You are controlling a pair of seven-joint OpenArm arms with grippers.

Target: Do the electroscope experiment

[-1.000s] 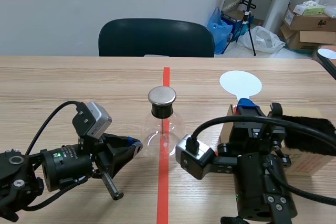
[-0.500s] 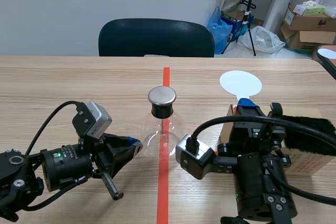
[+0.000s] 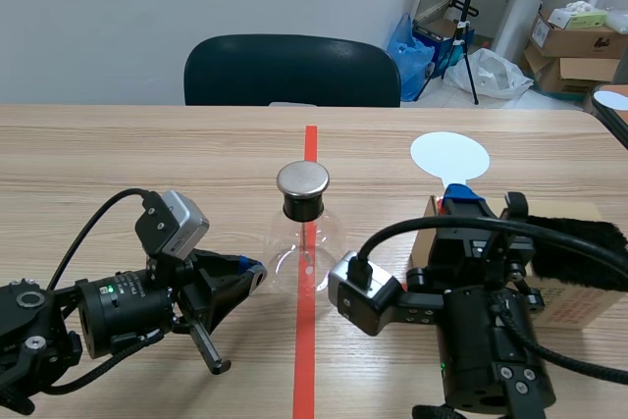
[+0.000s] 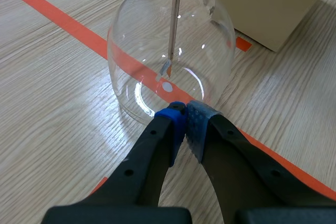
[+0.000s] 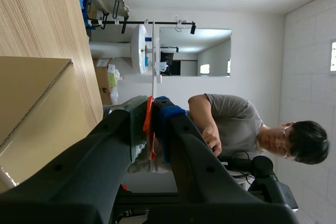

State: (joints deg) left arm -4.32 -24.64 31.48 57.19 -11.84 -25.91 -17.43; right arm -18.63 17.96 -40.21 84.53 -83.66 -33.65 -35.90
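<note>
Saw glass electroscope flask [image 3: 304,233] upright on the tape line [image 3: 307,340] mid-table, metal cap [image 3: 302,180] on top. Found left gripper [image 4: 185,116] pressed together on nothing, tips just beside flask's base. Noted right gripper [image 5: 152,106] pinching orange handle [image 5: 148,119] of white disc paddle [image 3: 449,155], beside cardboard box [image 3: 579,306] topped with black fur [image 3: 579,242].

The flask [image 4: 170,61] is clear, glossy glass with bright glints. Its cap [image 3: 302,180] is brushed metal, the stopper [image 3: 302,207] matt black, and the thin rod [image 4: 172,24] shiny metal. The table [image 3: 147,154] is pale, matt wood grain. The box [image 4: 268,3] is plain matt cardboard, and the fur [image 3: 579,242] is black and shaggy. The paddle [image 3: 449,156] looks like smooth white plastic. The left gripper [image 4: 184,116] is matt black plastic with dotted, rubbery pads [image 4: 170,121].
</note>
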